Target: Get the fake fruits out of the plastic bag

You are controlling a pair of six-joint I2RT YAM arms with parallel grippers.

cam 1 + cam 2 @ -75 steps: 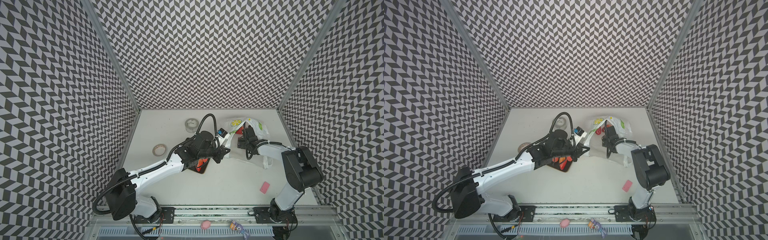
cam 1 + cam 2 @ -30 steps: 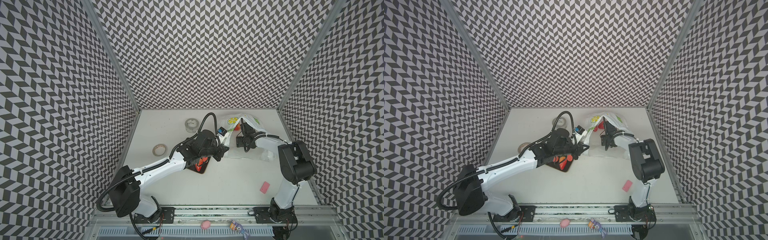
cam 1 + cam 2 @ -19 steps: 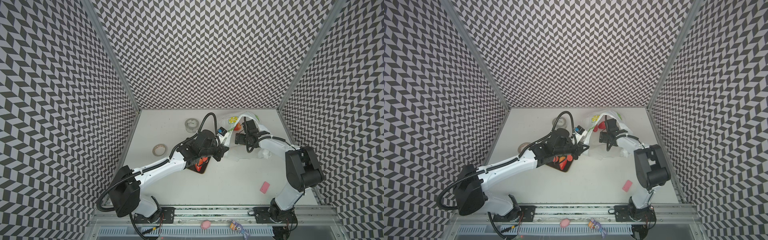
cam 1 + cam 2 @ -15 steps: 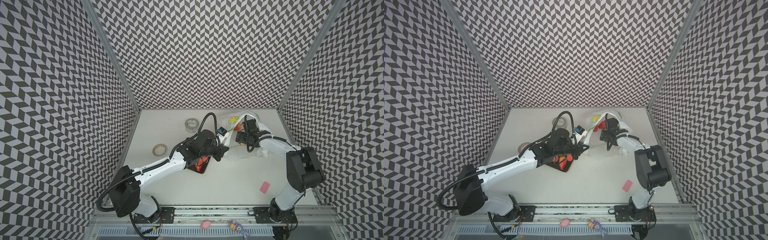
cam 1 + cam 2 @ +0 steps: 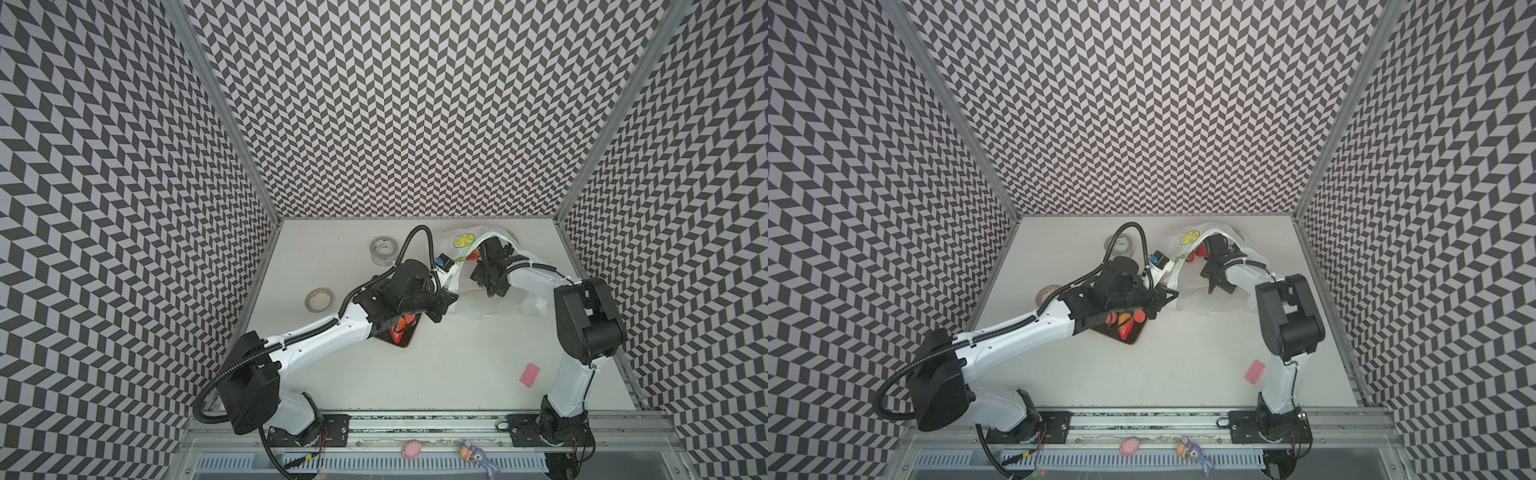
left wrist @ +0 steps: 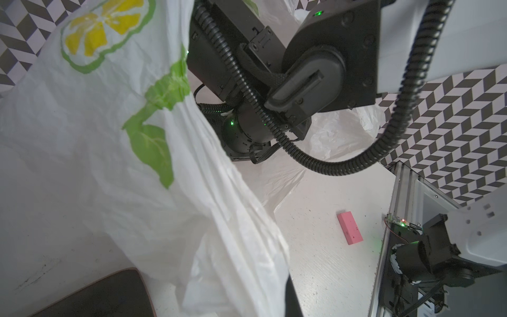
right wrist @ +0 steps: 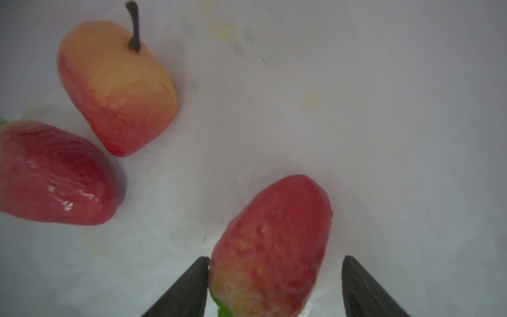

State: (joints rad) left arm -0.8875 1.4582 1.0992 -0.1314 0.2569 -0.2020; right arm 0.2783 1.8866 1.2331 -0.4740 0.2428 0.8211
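1. Far left on the pale worktop [image 5: 457,374] lie a flat beige tape roll [image 5: 318,299] and, nearer the back wall, a clear tape roll [image 5: 384,250].
2. Next is a dark flat board with a brown edge [image 5: 399,351]. Red and orange plastic fruits [image 5: 1125,330] lie on it, partly under the left arm.
3. The left gripper [image 5: 451,298] has its jaws closed on an edge of the thin white plastic bag printed with lemon slices and green leaves [image 5: 461,241], holding it up.
4. The bag arches over the right gripper [image 7: 275,260]. Its jaws are open around a bumpy red plastic strawberry [image 7: 271,241]: one touches it, the other has a gap.
5. A darker red glossy strawberry [image 7: 55,175] and an orange-pink plastic apple with a brown stalk [image 7: 115,90] lie in the bag too, away from the jaws.
6. Far right lies a small pink block [image 5: 530,375], well apart from the bag.
7. A couple of seconds ago the right gripper was nearer the bag's mouth; now it is deeper in. The left gripper has hardly moved.
8. In both top views the bag and arm hide most of the fruits inside. The wrist view cuts off the strawberry's leafy end.
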